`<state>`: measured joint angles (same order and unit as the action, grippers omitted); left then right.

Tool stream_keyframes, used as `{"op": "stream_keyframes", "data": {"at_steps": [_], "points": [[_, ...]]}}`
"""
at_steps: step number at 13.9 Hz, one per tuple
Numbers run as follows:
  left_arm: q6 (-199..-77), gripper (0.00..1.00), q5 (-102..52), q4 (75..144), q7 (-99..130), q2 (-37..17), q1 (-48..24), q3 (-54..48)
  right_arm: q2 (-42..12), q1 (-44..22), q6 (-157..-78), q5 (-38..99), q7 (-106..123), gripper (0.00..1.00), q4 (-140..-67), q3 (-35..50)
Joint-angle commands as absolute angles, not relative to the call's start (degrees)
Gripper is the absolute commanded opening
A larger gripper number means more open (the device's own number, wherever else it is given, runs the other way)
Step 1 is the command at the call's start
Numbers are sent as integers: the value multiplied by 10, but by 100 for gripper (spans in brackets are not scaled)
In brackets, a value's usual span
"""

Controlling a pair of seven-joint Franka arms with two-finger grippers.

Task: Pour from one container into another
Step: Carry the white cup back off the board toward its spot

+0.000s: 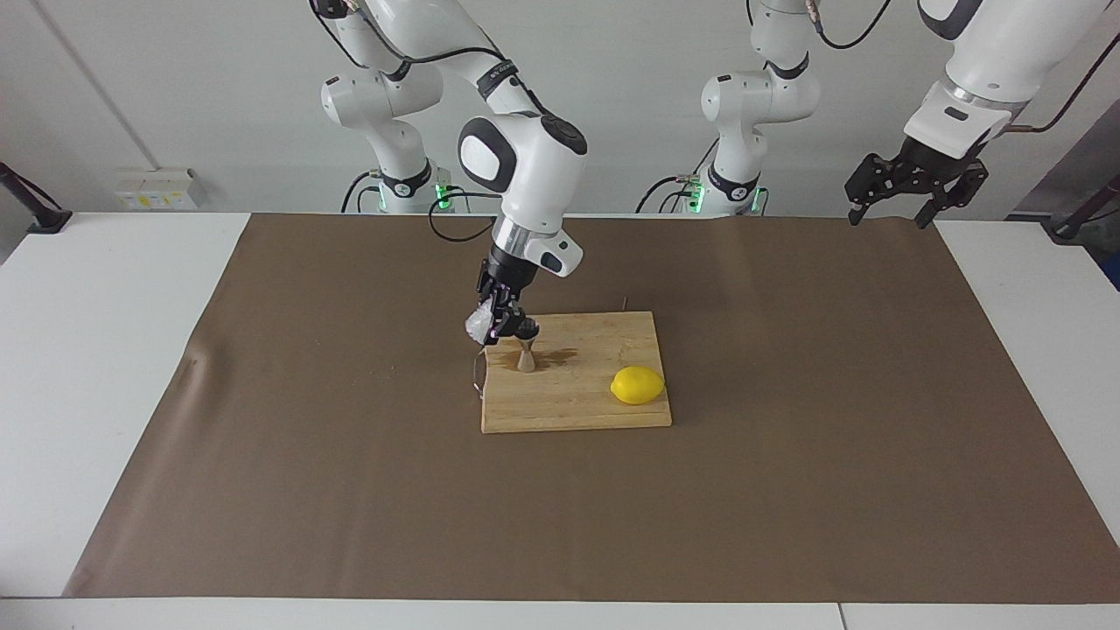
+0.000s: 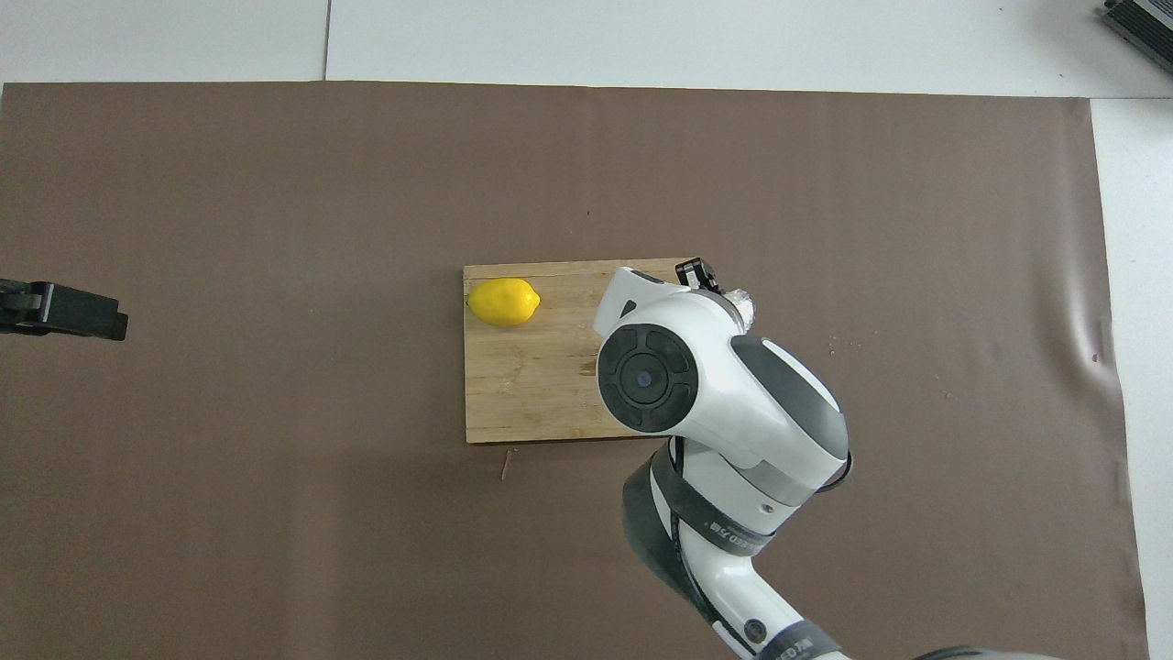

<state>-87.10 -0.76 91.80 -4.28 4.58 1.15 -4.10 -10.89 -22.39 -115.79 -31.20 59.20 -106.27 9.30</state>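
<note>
My right gripper (image 1: 499, 322) is shut on the clear textured glass tumbler (image 1: 479, 325), holding it tilted in the air just above the small steel hourglass jigger (image 1: 525, 356). The jigger stands upright on the wooden cutting board (image 1: 577, 404), at the middle of the side toward the right arm's end. From overhead, the right arm covers the jigger and only a sliver of the tumbler (image 2: 744, 301) shows past the wrist. My left gripper (image 1: 888, 219) hangs open and waits high over the table's edge at the left arm's end.
A yellow lemon (image 1: 637, 385) lies on the board's other end. A dark wet stain (image 1: 560, 354) marks the board beside the jigger. A thin metal handle is fixed to the board's edge. Brown paper (image 1: 787, 481) covers the table.
</note>
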Motion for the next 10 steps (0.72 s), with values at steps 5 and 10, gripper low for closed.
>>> {"op": "stream_keyframes", "data": {"at_steps": [5, 10], "points": [[-869, 100, -15, 934, -40, 62, 18, -43, -82, -125, -1153, -179, 590, 0, -1066, 98], [-869, 100, -15, 934, -40, 62, 18, -43, -67, -54, -1155, -97, 594, 0, -1099, 98]]}}
